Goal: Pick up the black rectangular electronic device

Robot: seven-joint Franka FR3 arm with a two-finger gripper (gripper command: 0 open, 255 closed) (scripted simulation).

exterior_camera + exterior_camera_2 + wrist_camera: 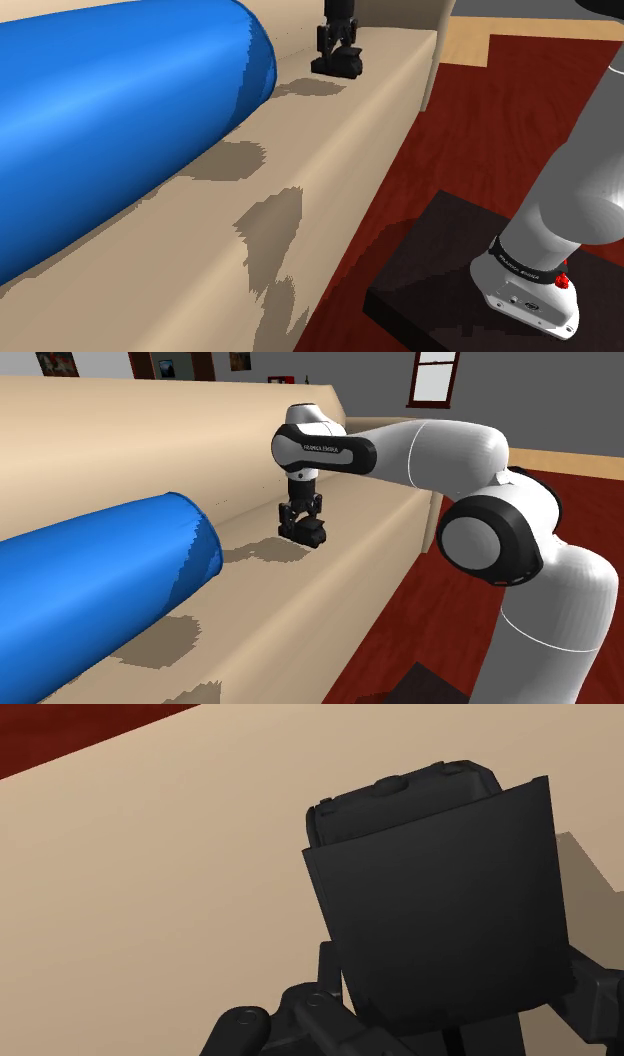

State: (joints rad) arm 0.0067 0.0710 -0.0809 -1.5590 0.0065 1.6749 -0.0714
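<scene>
One beige sofa (150, 280) carries one blue bolster (110, 110) (lying along the seat) and, well apart from it near the backrest, one black device (440, 904). One white arm (440, 452) reaches over the seat. Its single gripper (303, 522) is clamped on the device's sides.

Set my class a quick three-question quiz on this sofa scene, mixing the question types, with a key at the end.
1. True or false: the blue cylinder lies on the beige sofa.
2. What colour is the rug beside the sofa?
3. The gripper is poised directly above: A the blue cylinder; B the black device; C the rug.

Key: 1 true. 2 dark red. 3 B.
</scene>
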